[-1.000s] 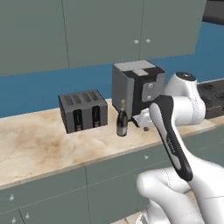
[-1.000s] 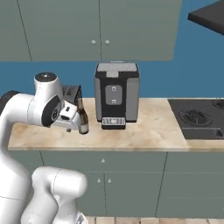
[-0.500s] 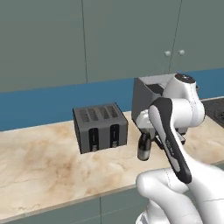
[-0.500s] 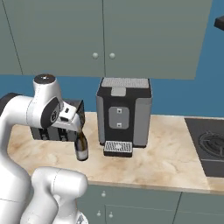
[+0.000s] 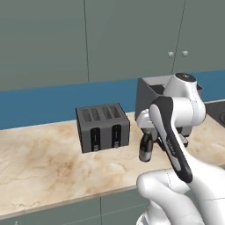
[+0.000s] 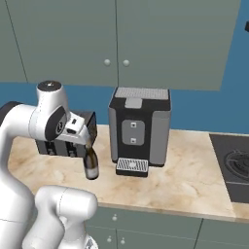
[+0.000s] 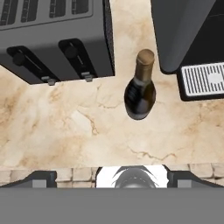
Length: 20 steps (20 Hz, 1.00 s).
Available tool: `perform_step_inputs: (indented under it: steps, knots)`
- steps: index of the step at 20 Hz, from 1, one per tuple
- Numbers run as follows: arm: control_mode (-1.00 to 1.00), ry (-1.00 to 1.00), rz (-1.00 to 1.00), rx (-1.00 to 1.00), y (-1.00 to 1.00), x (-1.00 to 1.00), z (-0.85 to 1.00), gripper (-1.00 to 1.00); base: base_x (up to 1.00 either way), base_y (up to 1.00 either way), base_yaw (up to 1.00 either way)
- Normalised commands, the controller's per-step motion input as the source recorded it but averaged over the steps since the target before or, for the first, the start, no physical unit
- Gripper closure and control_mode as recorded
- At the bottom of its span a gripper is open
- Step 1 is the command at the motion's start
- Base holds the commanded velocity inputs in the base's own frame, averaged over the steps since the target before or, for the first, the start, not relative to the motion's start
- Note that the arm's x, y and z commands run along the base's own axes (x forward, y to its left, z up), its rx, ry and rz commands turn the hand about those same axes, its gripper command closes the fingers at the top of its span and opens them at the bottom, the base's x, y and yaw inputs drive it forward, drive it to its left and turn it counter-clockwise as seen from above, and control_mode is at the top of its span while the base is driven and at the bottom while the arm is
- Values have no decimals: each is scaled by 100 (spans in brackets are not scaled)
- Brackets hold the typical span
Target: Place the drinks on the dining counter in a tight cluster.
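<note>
The dark bottle (image 7: 140, 89) stands upright at centre frame on the marble tabletop (image 7: 65, 127), between the toaster (image 7: 52, 39) and the coffee machine (image 7: 188, 39). We hold our claw (image 7: 111, 177) above it, fingers spread wide and empty, presumably lining up a grasp.

The worktop (image 7: 65, 131) looked like polished beige marble with brown veins, smooth and faintly shiny. The bottle (image 7: 140, 89) read as dark glass, glossy on the shoulder, its neck wrapped in dull bronze foil (or something like it). The toaster (image 5: 103, 127) was dark grey metal with a matt finish. The coffee machine (image 6: 140, 131) looked like grey satin metal with a black plastic front. The wall cabinets (image 5: 88, 39) were flat matt grey-green.
</note>
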Motion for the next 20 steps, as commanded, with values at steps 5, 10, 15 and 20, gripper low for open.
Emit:
perform_step_inputs:
  steps: [5, 10, 15, 20]
  knots:
    - [100, 0, 0, 0, 0, 0, 0, -100, 0, 0, 0]
    - [-100, 0, 0, 2, -8, 0, 0, -100, 0, -2, 0]
    - [-100, 0, 0, 1, -25, 0, 0, -100, 0, 0, 0]
    - [-100, -5, 0, 0, -19, 1, -18, -100, 0, 0, 0]
